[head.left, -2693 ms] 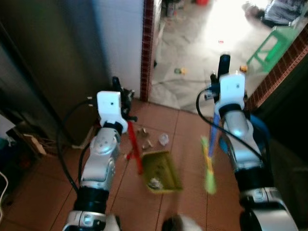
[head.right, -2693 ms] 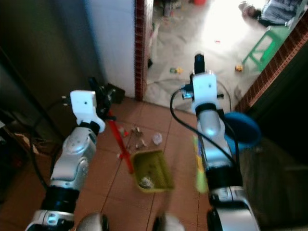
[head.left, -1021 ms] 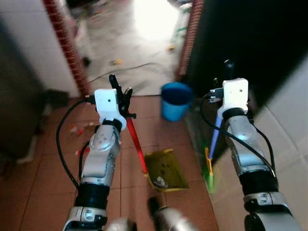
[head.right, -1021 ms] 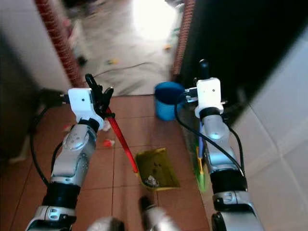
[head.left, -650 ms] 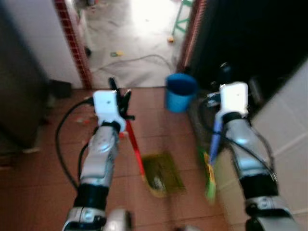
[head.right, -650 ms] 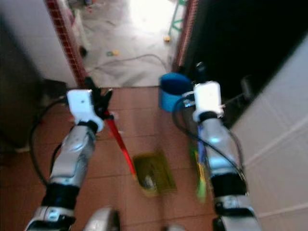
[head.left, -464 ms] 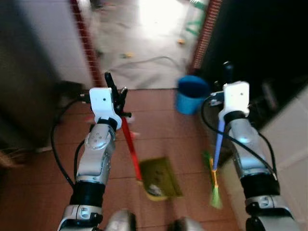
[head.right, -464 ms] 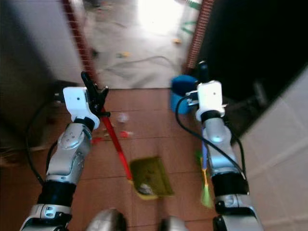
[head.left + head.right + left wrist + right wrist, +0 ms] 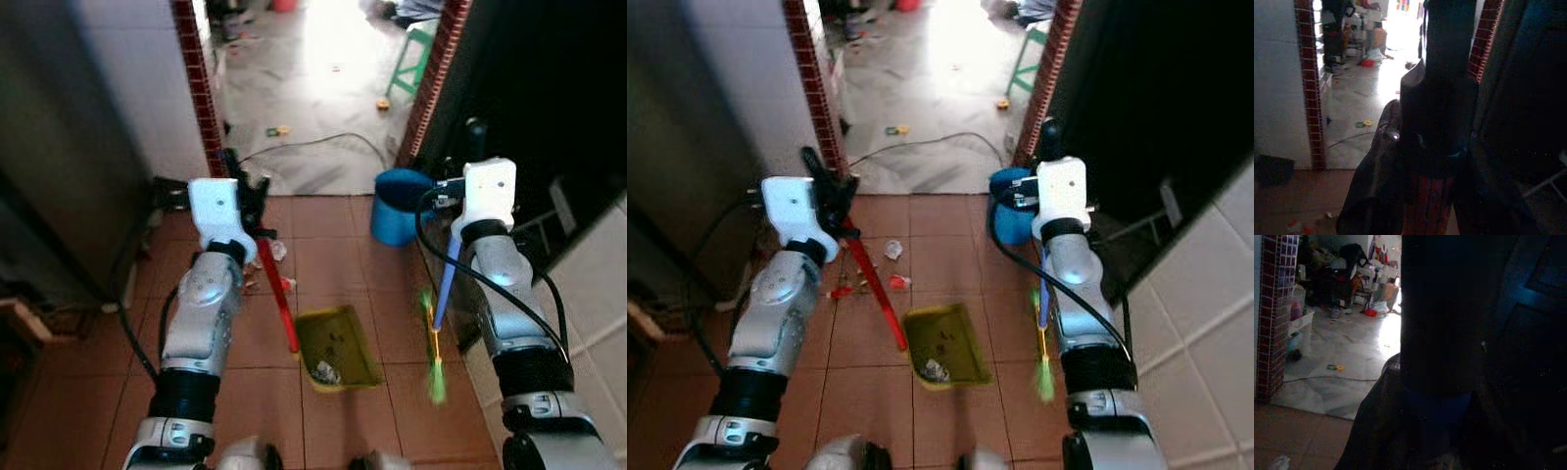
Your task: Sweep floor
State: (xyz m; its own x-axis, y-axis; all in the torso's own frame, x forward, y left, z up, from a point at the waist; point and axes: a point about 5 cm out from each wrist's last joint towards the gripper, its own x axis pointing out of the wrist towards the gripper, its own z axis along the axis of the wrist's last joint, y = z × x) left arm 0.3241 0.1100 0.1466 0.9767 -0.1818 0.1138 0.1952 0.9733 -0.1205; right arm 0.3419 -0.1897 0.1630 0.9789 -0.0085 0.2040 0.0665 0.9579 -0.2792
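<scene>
From the head camera I see my left gripper (image 9: 245,191) clamped on the red handle of a yellow dustpan (image 9: 338,348) lying on the terracotta tiles with scraps inside. My right gripper (image 9: 474,147) pinches a blue-handled broom (image 9: 436,343) with green bristles, beside a blue bucket (image 9: 397,206). In the left wrist view, fingers (image 9: 1376,196) wrap the red handle. In the right wrist view, the blue shaft (image 9: 1437,411) sits pinched. I can't read any writing.

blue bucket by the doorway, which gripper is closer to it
Right. The right gripper, shut on the broom, is just beside the blue bucket; the left gripper, holding the dustpan handle, is across the tiled floor from it.
</scene>
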